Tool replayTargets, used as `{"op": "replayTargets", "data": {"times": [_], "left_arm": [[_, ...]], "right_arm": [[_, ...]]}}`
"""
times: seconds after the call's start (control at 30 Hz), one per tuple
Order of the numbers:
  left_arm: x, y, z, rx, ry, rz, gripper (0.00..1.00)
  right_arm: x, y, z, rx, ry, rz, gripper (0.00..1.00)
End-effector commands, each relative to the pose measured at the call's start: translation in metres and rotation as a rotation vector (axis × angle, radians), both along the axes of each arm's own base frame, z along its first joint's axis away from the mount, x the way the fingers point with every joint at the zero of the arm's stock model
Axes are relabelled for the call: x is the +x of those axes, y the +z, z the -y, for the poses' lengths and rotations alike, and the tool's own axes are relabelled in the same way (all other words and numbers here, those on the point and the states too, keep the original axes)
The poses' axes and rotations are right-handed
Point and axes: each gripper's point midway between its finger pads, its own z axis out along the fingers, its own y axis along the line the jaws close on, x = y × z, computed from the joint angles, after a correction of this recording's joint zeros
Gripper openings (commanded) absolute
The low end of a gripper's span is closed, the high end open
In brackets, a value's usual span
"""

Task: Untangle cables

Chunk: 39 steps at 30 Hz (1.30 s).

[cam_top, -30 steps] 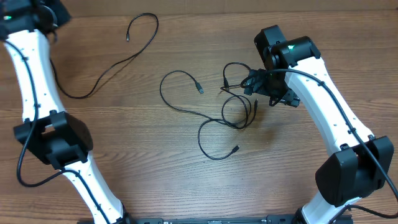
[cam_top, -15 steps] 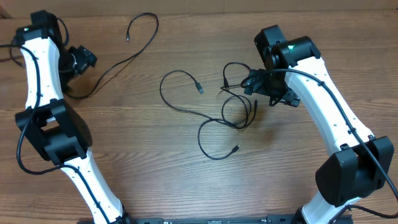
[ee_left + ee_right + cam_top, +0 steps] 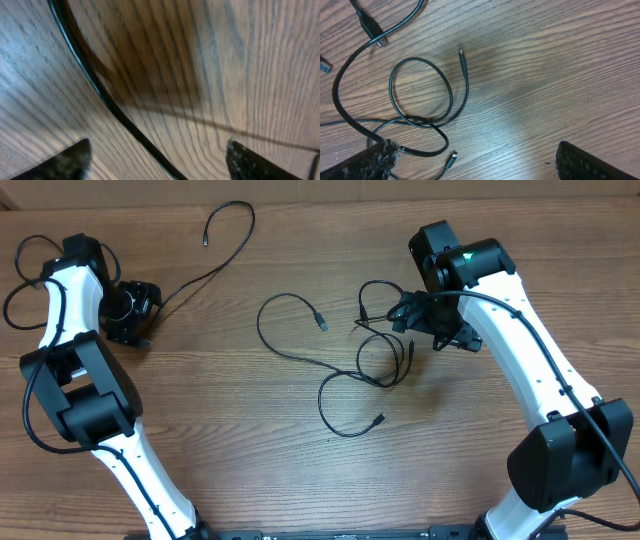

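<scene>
A brown wooden table fills the overhead view. The white left arm reaches up its left side and the right arm up its right side.

The left gripper sits at the far left, low over the table. In its wrist view the left gripper is spread wide, with one dark finger at the lower left corner and the other at the lower right. Nothing is pinched. The view is blurred.

The right gripper is at the far right edge of the tangle. From its own camera the right gripper is also wide apart and holds nothing between its fingers. One finger lies at the crossing strands at the lower left. Whether it presses on them cannot be told.

The cables lie in two groups, well apart. The tangle of black loops is right of centre, with strands trailing left and near. A round loop shows in the right wrist view.

The lone cable arcs at the far side and runs left to the left gripper. There it passes as a black line between the open fingers, arching above the wood.

A silvery plug ends one strand near the middle. Another plug lies nearer, and a thin tip points away beside the loop.
</scene>
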Motion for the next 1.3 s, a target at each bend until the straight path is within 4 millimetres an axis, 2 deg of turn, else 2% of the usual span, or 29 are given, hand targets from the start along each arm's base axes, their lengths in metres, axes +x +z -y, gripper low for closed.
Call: {"op": "replayTargets", "data": {"times": [0.0, 0.1, 0.17, 0.3, 0.37, 0.5, 0.57, 0.63, 0.87, 0.97, 1.1, 1.2, 1.27], "left_arm": [[-0.002, -0.003, 0.001, -0.001, 0.023, -0.006, 0.75], [-0.006, -0.005, -0.011, 0.068, 0.028, -0.028, 0.73], [-0.008, -0.006, -0.018, 0.109, 0.03, -0.041, 0.68], [-0.01, -0.006, -0.029, 0.171, 0.037, -0.057, 0.45], [-0.01, -0.007, -0.031, 0.185, 0.039, -0.058, 0.38], [-0.007, -0.011, -0.032, 0.187, 0.04, -0.041, 0.34], [-0.008, -0.015, -0.031, 0.187, 0.04, -0.041, 0.35], [-0.009, -0.021, -0.03, 0.18, 0.039, -0.04, 0.43], [-0.005, -0.024, -0.018, 0.112, 0.03, -0.012, 0.4], [-0.005, -0.024, -0.018, 0.115, 0.031, -0.01, 0.28], [0.0, -0.023, -0.02, 0.125, 0.019, 0.013, 0.04], [0.015, -0.017, -0.026, 0.164, -0.053, 0.081, 0.04], [0.031, -0.006, -0.034, 0.206, -0.114, 0.146, 0.04]], "right_arm": [[0.007, 0.017, -0.001, 0.014, -0.002, 0.066, 1.0], [0.009, 0.017, -0.001, 0.018, -0.002, 0.076, 1.0], [0.011, 0.017, -0.002, 0.019, -0.002, 0.082, 1.0], [0.014, 0.018, -0.003, 0.024, -0.002, 0.095, 1.0], [0.015, 0.018, -0.003, 0.025, -0.002, 0.098, 1.0], [0.015, 0.018, -0.003, 0.025, -0.002, 0.098, 1.0], [0.015, 0.018, -0.003, 0.025, -0.002, 0.098, 1.0], [0.015, 0.018, -0.003, 0.025, -0.002, 0.098, 1.0], [0.015, 0.018, -0.003, 0.025, -0.002, 0.098, 1.0], [0.015, 0.018, -0.003, 0.025, -0.002, 0.098, 1.0], [0.015, 0.018, -0.003, 0.025, -0.002, 0.098, 1.0], [0.015, 0.018, -0.003, 0.025, -0.002, 0.098, 1.0], [0.015, 0.018, -0.003, 0.025, -0.002, 0.098, 1.0]]}}
